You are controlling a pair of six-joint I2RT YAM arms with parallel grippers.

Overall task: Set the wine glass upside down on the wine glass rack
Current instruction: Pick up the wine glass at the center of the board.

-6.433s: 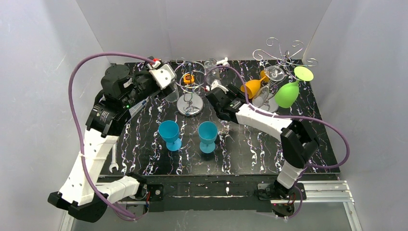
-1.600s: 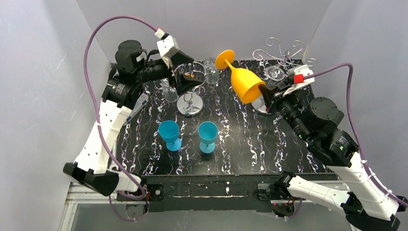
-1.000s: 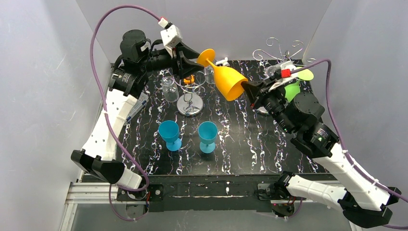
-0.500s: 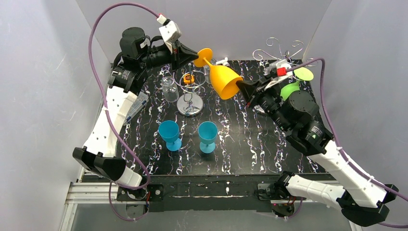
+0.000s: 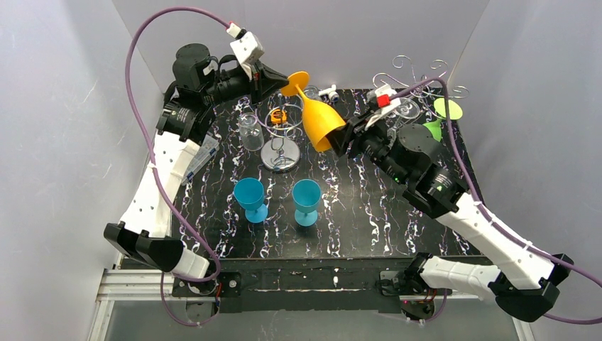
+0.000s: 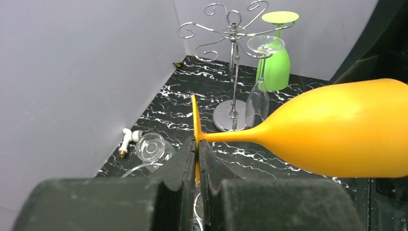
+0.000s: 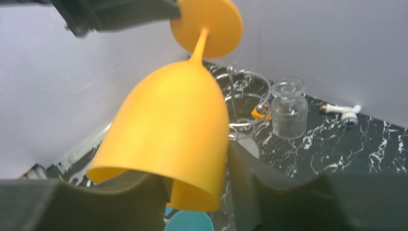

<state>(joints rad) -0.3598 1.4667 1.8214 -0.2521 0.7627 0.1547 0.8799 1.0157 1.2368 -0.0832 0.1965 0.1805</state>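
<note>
An orange wine glass [image 5: 321, 121] hangs in mid-air over the back of the table, foot up and to the left, bowl mouth down and to the right. My left gripper [image 5: 284, 79] is shut on the thin edge of its foot [image 6: 194, 120]. At the bowl's rim my right gripper [image 7: 199, 168] stands open, one finger behind the rim and the other finger [image 7: 240, 168] just outside the bowl wall, with a small gap. The wine glass rack [image 5: 419, 78] stands at the back right; a green glass [image 6: 276, 62] and a clear glass [image 6: 257, 96] hang upside down from it.
A shorter wire stand with loop rings [image 5: 280, 135] stands under the left gripper, a clear jar [image 5: 248, 131] beside it. Two blue glasses [image 5: 250, 195] [image 5: 307, 197] stand upright mid-table. A white fitting [image 5: 328, 91] lies by the back wall.
My left gripper has shut on the orange glass's foot, and my right gripper has opened at the rim. The glass has shifted left and swung its bowl further downward.
</note>
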